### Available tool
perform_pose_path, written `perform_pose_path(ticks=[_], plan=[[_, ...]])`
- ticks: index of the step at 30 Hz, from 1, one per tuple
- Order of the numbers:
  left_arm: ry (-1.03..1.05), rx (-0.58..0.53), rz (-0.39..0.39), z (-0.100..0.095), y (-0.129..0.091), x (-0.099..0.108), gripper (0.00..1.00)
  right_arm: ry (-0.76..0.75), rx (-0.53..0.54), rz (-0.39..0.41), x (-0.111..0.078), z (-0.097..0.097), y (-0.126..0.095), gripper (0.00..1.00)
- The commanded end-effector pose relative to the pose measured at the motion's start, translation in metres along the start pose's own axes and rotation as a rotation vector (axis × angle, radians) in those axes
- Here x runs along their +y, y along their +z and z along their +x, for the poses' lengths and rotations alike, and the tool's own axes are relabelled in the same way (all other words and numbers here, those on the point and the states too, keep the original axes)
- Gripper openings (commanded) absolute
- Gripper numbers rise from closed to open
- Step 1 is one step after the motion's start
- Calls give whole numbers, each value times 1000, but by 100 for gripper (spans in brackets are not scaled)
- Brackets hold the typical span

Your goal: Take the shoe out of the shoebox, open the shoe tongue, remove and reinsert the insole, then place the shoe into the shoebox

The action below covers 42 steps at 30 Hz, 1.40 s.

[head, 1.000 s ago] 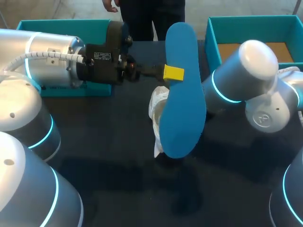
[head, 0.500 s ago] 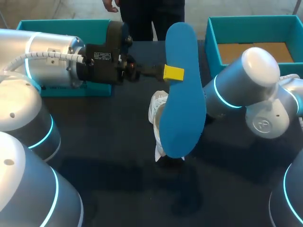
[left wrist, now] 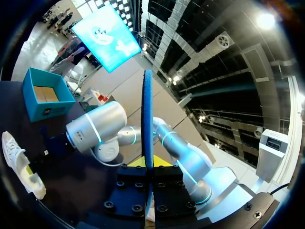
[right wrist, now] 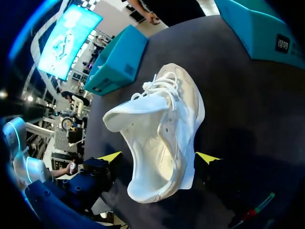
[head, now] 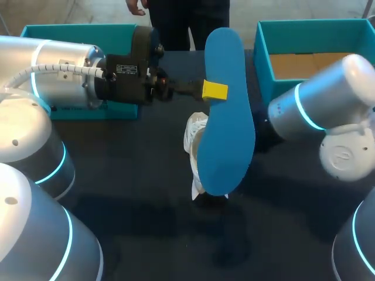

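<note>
1. Left gripper (head: 214, 91) is clamped on the long edge of the blue insole (head: 225, 117), about mid-length. The insole hangs in the air right above the shoe
2. White shoe (right wrist: 164, 129) lies on the dark table (head: 146, 175), between the two teal boxes. Tongue is pulled up and the mouth gapes wide
3. Right gripper (right wrist: 159, 157): fingers apart, yellow tips either side of the heel. Looks like flanking, not pinching
4. Handling: the insole is thin foam, so light and floppy, and it'll likely buckle if shoved. Feed it toe end first at a shallow angle. The shoe is light with a soft upper and probably skids on the table, so brace it at the heel collar, the stiffest part
5. Around: open shoebox (head: 263, 52) at far right with a cardboard floor, second teal box (head: 76, 29) at far left behind the left arm
6. In the way: tongue and laces can flop back over the opening. The right arm's elbow (head: 328, 102) sits between the shoe and the shoebox
</note>
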<state>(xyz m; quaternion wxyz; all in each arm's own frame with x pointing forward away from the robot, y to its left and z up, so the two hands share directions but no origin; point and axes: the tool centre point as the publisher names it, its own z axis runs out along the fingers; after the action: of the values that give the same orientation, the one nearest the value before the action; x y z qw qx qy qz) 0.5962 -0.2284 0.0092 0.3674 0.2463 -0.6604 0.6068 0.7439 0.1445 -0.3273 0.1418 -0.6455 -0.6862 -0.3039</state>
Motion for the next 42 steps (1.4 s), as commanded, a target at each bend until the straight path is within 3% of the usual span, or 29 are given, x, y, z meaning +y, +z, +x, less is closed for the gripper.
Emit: perform_pose_path(ticks=[1, 6, 13, 23, 33, 39, 42], plan=[[0, 0, 5, -1, 1, 2, 0, -1, 35, -2, -4, -4, -6, 100], [0, 0, 5, -1, 1, 2, 0, -1, 35, -2, -4, -4, -6, 100], [0, 0, 5, -1, 1, 2, 0, 34, 240, -86, 7, 8, -41, 100], [0, 0, 5, -1, 1, 2, 0, 5, 393, -52, 23, 24, -89, 100], [0, 0, 5, -1, 1, 2, 0, 31, 476, 0, 34, 31, -117, 100], [0, 0, 5, -1, 1, 2, 0, 54, 678, -32, 43, 42, -134, 100], [0, 0, 5, -1, 1, 2, 0, 61, 712, -37, 47, 49, -141, 100]])
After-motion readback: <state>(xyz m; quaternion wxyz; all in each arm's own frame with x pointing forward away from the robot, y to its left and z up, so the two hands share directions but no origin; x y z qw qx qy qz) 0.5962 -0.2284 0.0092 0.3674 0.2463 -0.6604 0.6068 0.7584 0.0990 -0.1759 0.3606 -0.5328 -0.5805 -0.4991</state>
